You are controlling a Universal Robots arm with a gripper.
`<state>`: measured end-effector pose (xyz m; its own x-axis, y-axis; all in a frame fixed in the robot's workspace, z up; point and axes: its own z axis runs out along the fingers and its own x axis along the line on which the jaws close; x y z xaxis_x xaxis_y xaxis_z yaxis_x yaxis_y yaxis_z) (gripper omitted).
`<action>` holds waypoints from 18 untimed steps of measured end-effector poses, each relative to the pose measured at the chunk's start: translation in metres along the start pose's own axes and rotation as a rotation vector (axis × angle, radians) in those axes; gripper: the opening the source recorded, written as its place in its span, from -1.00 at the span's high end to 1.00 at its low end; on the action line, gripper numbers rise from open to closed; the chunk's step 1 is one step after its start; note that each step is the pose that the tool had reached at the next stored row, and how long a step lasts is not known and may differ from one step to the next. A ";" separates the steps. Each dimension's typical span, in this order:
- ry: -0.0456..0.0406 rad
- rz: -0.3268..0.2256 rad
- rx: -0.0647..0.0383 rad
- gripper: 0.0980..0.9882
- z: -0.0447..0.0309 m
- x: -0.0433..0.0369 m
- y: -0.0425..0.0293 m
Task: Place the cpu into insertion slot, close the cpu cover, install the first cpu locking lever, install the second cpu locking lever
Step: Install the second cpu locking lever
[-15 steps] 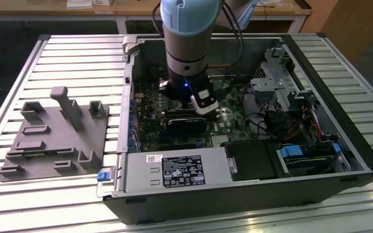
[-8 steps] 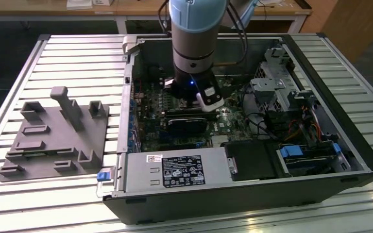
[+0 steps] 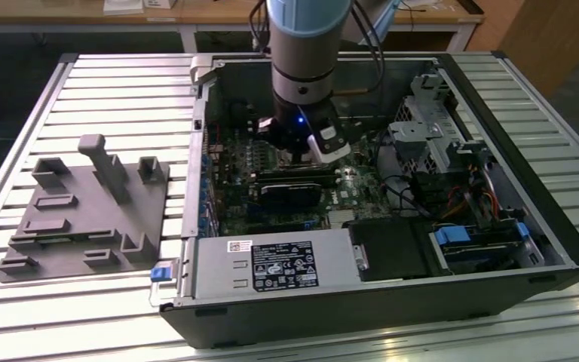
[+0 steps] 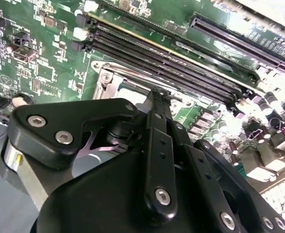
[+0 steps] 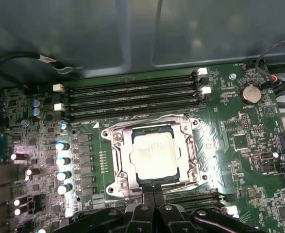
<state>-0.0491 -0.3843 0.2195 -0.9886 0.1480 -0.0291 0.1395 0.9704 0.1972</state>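
The cpu [image 5: 153, 155], a pale silvery square chip, lies flat in the insertion slot [image 5: 154, 132] on the green motherboard. The silver cpu cover [image 5: 119, 160] lies down around it, framing the chip. A thin metal lever wire [image 5: 147, 121] runs along the socket's side toward the memory slots. My gripper [image 5: 153, 188] hangs just over the socket's opposite edge, its two black fingers pressed together with nothing visible between them. The second wrist view has the shut gripper [image 4: 155, 94] pointing at the socket's silver frame [image 4: 106, 80]. In the exterior view the gripper [image 3: 304, 156] reaches down inside the open computer case.
Long black memory slots [image 5: 132, 97] and a coin battery [image 5: 250, 93] lie beyond the socket, with capacitors [image 5: 62, 160] beside it. The case walls, a black card [image 3: 289, 192], the power supply [image 3: 269, 264] and the drive cage [image 3: 430, 128] surround the arm. A grey fixture [image 3: 84, 219] sits on the slatted table.
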 end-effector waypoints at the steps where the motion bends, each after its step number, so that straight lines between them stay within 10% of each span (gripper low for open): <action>1: -0.0011 0.000 0.008 0.98 0.0004 -0.0002 0.0020; 8: -0.0065 -0.003 0.049 0.98 0.0037 -0.0018 0.0182; 18: -0.0062 -0.003 0.063 0.98 0.0073 -0.0086 0.0336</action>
<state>-0.0354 -0.3516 0.2193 -0.9886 0.1459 -0.0357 0.1399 0.9809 0.1355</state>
